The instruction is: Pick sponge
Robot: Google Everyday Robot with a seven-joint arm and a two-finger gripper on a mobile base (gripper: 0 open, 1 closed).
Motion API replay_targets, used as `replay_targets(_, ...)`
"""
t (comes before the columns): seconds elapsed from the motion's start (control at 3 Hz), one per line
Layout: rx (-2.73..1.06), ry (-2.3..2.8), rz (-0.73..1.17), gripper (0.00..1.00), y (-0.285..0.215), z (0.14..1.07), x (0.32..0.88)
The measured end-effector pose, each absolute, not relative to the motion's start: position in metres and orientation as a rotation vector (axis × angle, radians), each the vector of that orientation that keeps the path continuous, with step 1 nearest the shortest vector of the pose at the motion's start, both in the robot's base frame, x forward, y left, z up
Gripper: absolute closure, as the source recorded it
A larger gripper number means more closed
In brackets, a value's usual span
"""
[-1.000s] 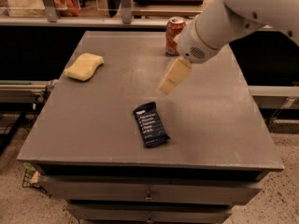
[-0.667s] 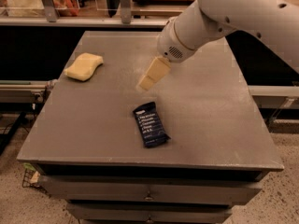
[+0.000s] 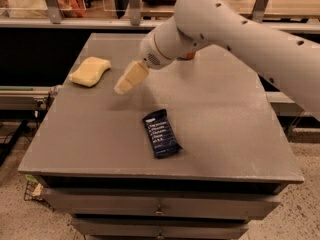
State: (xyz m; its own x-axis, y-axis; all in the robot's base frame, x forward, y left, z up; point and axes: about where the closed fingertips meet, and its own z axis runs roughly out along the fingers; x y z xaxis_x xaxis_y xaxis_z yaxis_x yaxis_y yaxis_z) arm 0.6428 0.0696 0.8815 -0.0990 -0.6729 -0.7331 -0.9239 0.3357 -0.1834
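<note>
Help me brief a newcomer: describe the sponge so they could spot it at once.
On the grey table, the sponge lies near the far left corner. It is a pale yellow rounded pad, unlike the dark blue snack bar wrapper mid-table and the blocky gripper hovering to its right.

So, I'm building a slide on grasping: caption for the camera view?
Gripper hovers above the table beside the sponge, not touching it; a dark blue snack wrapper lies apart.

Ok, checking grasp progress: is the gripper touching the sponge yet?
No, the gripper hangs beside the sponge, apart from it, with a strip of table showing between them.
</note>
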Motion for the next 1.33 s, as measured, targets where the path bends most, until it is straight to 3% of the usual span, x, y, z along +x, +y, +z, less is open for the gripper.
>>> replay_targets(0.67,-1.305,1.852,0.502,0.0,0.132,0.856,0.683)
replay_targets(1.33,-1.287,1.818,0.591,0.0,0.179,0.848,0.685)
